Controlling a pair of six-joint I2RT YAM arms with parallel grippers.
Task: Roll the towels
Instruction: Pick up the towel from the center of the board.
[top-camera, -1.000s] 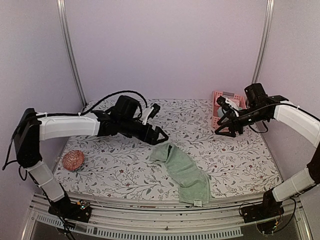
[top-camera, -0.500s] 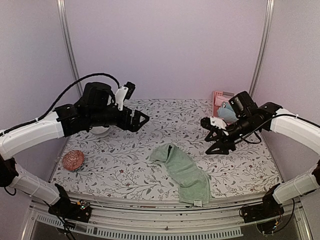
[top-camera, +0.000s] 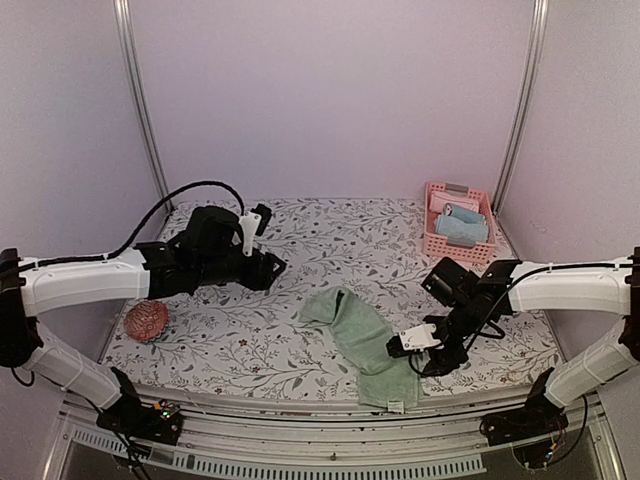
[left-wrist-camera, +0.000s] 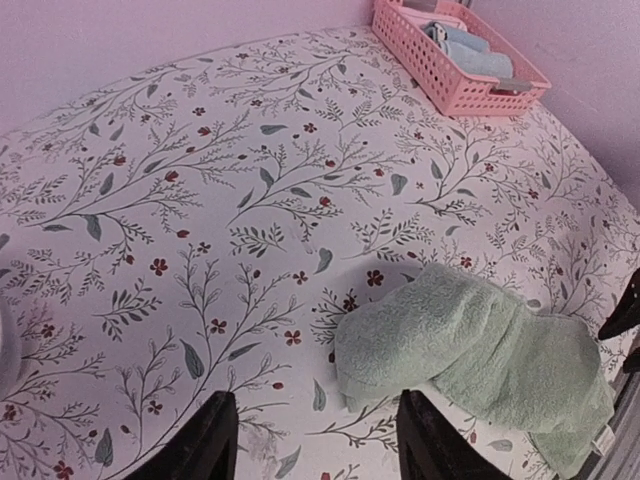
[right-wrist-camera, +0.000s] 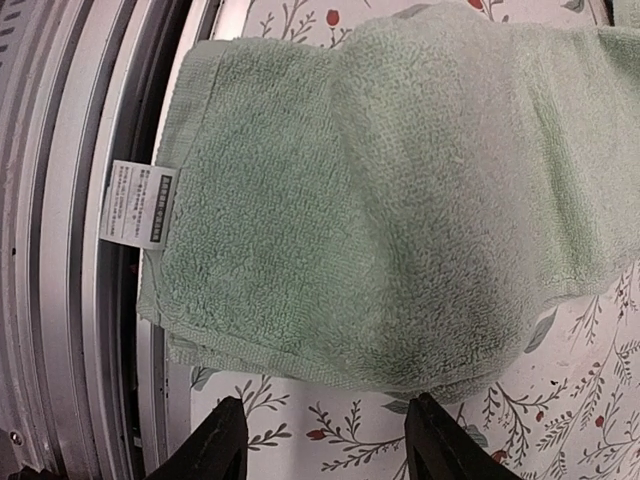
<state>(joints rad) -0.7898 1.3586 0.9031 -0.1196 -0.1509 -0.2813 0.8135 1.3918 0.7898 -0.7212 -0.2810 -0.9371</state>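
Right pincer (right-wrist-camera: 322, 442) (jaws parted) hovers over the crumpled green towel (right-wrist-camera: 400, 190).

A pale sage-green terry towel (top-camera: 365, 345) lies unrolled, loosely bunched lengthwise, at the bench's (top-camera: 250, 340) near edge, while a light blue towel (top-camera: 462, 228) sits rolled inside the pink basket (top-camera: 433, 245).

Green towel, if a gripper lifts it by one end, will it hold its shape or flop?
Probably flops: the towel lies crumpled in soft folds. Its looped terry pile looks grippy, so slipping seems unlikely. Pushed, it would likely bunch up rather than slide or roll.
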